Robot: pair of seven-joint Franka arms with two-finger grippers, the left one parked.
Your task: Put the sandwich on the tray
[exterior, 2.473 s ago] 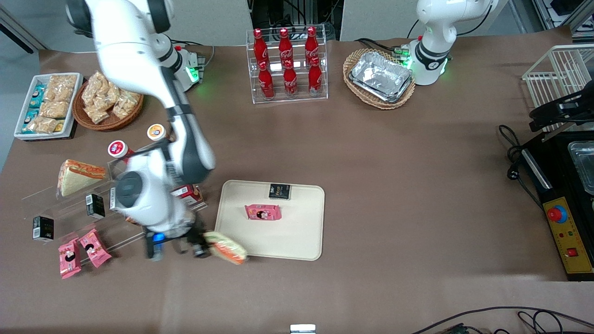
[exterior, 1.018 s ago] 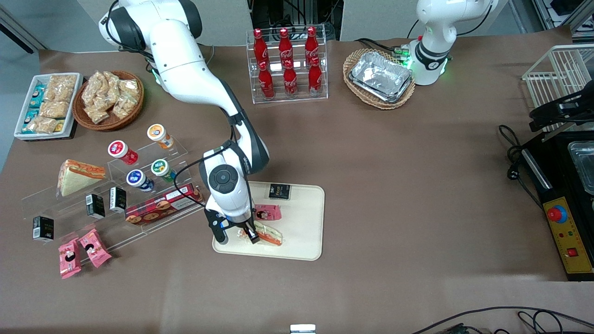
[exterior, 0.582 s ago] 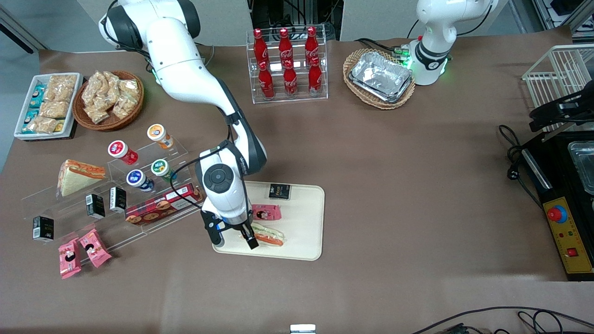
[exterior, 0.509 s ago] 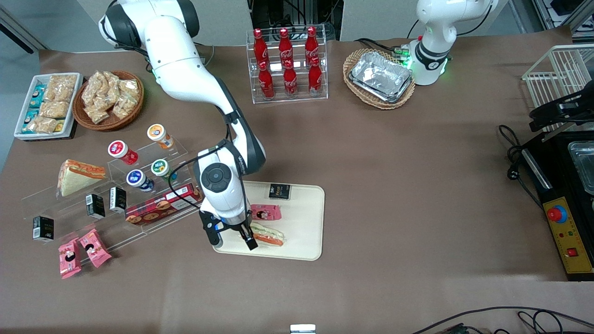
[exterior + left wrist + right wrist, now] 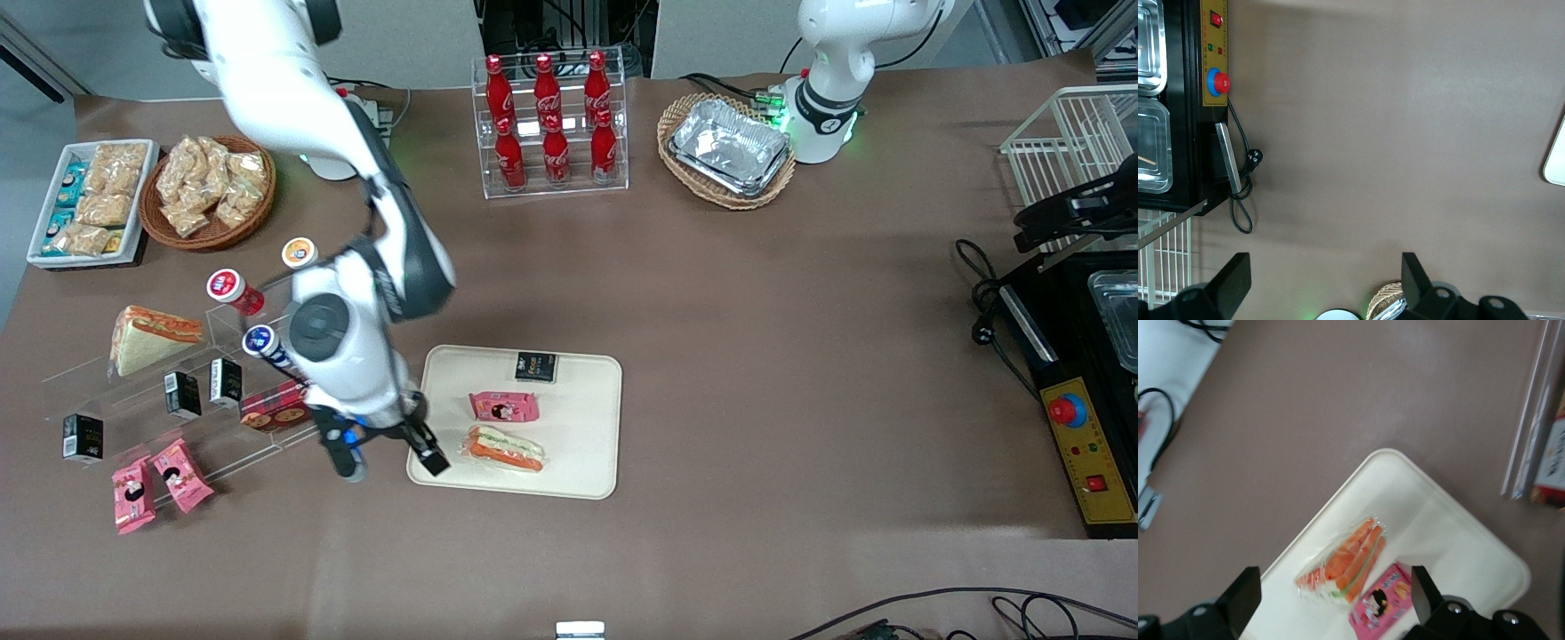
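Note:
The clear-wrapped sandwich (image 5: pixel 505 449) with its orange-red and green filling stripe lies flat on the cream-beige tray (image 5: pixel 582 449), near the tray's edge closest to the front camera. It also shows in the right wrist view (image 5: pixel 1346 561) on the tray (image 5: pixel 1451 533). My gripper (image 5: pixel 391 455) is open and empty, raised above the table beside the tray's working-arm end, apart from the sandwich. In the right wrist view the gripper (image 5: pixel 1335 600) has its jaws spread wide.
A pink snack packet (image 5: pixel 504 406) and a small black box (image 5: pixel 535 366) also lie on the tray. A clear acrylic stand (image 5: pixel 178 418) with cups, boxes and a stubbier wedge sandwich (image 5: pixel 153 338) stands toward the working arm's end. Cola bottles (image 5: pixel 551 124) and a foil-tray basket (image 5: pixel 727 149) stand farther back.
The gripper let go of the sandwich on the tray, opened, rose and drew back toward the working arm's end. The sandwich stays on the tray.

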